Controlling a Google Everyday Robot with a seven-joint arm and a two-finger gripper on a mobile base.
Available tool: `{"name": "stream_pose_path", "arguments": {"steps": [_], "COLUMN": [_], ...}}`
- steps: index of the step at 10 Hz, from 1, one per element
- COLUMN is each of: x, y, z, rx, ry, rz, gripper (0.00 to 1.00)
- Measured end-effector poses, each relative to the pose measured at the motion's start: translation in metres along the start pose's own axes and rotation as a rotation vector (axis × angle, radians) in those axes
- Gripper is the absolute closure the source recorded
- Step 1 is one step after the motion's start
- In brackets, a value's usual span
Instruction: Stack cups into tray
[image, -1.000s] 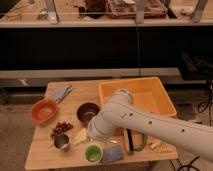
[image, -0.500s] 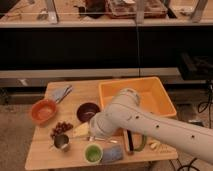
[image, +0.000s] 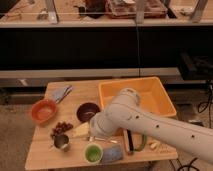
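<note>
Cups first, from the near edge. The light-green cup (image: 93, 153) stands upright at the front of the wooden table (image: 40, 157), nothing visible inside it, with a blue-grey pad (image: 113, 154) just beside it. The metal cup (image: 62, 142) with its handle sits slightly further back and to the left, interior dark. The white cup is not visible (possibly hidden behind the arm).

Gripper (image: 99, 134): hanging well above the table behind the green cup, beside a pale wedge-shaped item (image: 81, 130), largely masked by the white arm (image: 150, 125). Jaws spread wide; nothing seen in them.

Change over the last second: the arm has shifted only slightly, the jaws have stayed wide, and the 2 visible cups have not moved. Judgement: no pick has begun, and the stacking is still entirely ahead.

Mid-table: a reddish cluster (image: 61, 128), then the dark purple bowl (image: 88, 111) and the orange bowl (image: 44, 111), both apparently holding nothing.

Furthest back: the yellow-orange tray (image: 150, 86). No cup shows in its visible part, though the arm covers its near-left corner.
</note>
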Motion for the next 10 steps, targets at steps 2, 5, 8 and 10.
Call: {"name": "stream_pose_path", "arguments": {"steps": [2, 5, 8, 10], "x": [0.014, 0.06, 0.077, 0.078], "y": [-0.008, -0.044, -0.07, -0.071], "z": [0.003, 0.028, 0.072, 0.088], "rx": [-0.041, -0.09, -0.091, -0.102], "ry": [-0.024, -0.045, -0.044, -0.04], "rz": [-0.039, -0.107, -0.159, -0.173], "gripper": [0.2, 0.2, 0.2, 0.2]}}
